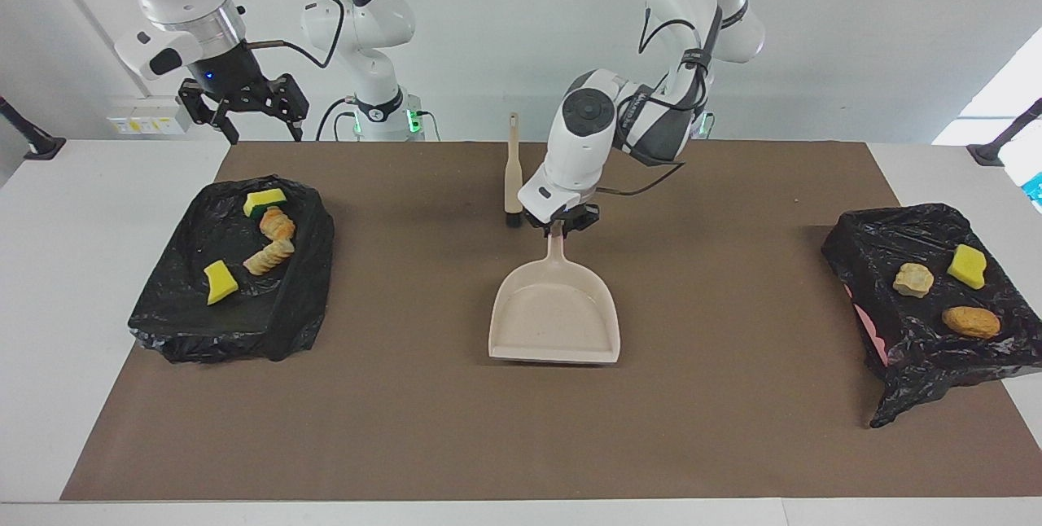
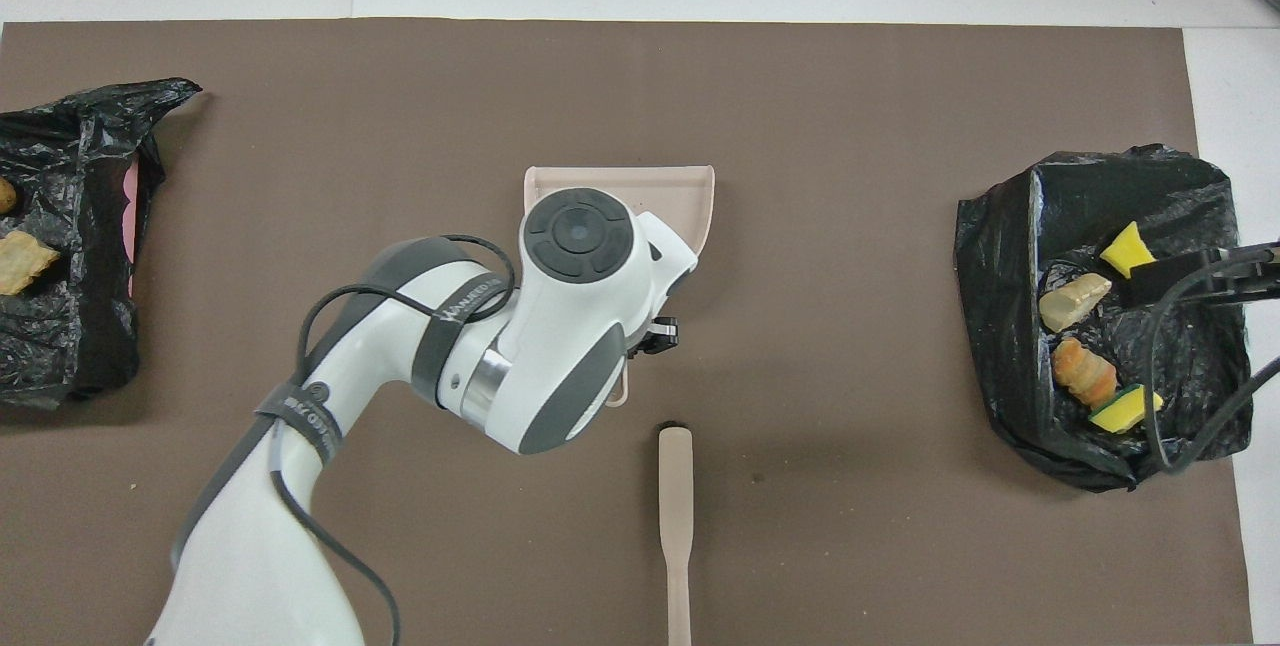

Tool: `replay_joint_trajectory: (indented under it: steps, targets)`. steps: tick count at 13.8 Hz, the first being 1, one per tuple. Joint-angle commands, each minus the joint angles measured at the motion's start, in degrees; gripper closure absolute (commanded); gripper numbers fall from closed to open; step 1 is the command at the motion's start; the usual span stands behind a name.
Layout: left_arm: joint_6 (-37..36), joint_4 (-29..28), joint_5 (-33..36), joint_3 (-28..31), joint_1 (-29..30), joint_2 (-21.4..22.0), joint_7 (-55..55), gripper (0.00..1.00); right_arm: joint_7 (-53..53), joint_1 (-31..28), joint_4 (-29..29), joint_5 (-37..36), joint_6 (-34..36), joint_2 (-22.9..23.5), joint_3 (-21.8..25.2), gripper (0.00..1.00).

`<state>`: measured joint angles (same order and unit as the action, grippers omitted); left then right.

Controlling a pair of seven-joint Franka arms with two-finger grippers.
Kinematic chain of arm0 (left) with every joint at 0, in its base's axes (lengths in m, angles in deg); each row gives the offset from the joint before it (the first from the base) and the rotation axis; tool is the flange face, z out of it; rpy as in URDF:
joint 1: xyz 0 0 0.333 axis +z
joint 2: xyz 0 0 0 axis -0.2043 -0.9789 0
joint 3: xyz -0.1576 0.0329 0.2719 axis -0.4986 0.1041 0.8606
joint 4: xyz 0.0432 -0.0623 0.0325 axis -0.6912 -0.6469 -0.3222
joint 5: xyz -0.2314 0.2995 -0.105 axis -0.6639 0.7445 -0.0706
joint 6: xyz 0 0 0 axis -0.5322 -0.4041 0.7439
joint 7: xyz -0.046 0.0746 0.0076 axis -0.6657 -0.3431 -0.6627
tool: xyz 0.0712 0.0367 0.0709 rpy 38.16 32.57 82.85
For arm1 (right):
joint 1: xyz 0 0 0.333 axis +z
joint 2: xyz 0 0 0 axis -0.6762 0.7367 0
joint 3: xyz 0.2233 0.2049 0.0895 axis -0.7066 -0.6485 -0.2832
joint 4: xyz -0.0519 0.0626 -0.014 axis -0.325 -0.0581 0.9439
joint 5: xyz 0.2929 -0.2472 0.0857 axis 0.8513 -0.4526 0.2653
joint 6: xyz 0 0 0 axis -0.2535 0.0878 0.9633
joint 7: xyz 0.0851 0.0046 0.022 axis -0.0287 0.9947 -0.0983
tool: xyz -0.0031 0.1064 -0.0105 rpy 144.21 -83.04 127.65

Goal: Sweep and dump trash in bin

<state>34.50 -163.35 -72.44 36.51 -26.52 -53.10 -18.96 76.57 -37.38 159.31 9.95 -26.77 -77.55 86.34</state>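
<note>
My left gripper [image 1: 562,226] is shut on the handle of the beige dustpan [image 1: 553,314], which is empty and sits low at the middle of the brown mat, mouth pointing away from the robots. The left arm covers most of the dustpan [image 2: 690,191] in the overhead view. The brush [image 1: 513,176] lies beside the left gripper, toward the right arm's end. One black-lined bin [image 1: 163,306] at the right arm's end holds several pieces of trash [image 1: 277,223]. My right gripper [image 1: 258,129] hangs open above the table edge near that bin.
A second black bag-covered bin [image 1: 920,347] stands at the left arm's end with three trash pieces on it: a yellow sponge [image 1: 966,265], a beige lump [image 1: 912,279] and an orange-brown lump [image 1: 970,321]. The brush handle [image 2: 675,516] points toward the robots.
</note>
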Motion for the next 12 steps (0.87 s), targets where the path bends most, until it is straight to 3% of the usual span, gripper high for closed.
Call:
replay_joint_trajectory:
  steps: [1, 2, 4, 8, 12]
  targets:
    - [-4.7, 11.6, 3.1, 1.3, -2.3, -8.6, 4.6, 1.0, -1.7, -0.6, 0.4, 0.1, 0.2, -0.7, -0.3, 0.0]
    - [-4.2, 11.4, 3.2, 1.4, -2.5, -8.3, 4.7, 1.0, -1.7, -0.6, 0.4, 0.1, 0.1, -0.7, -0.3, 0.0]
    - [-4.2, 11.4, 3.3, 1.6, -2.0, -6.5, 5.1, 0.01, -1.6, -0.6, 0.4, 0.1, -0.1, -0.7, -0.3, 0.0]
    - [-4.9, 10.7, 3.3, 1.9, 3.8, -1.7, 3.7, 0.0, -1.7, -0.6, 0.4, 0.1, 0.1, -0.7, -0.3, 0.0]
    - [-4.7, 11.1, 3.3, 1.9, 12.2, -1.5, -4.3, 0.0, -1.7, -0.7, 0.4, 0.1, 0.1, -0.7, -0.3, 0.0]
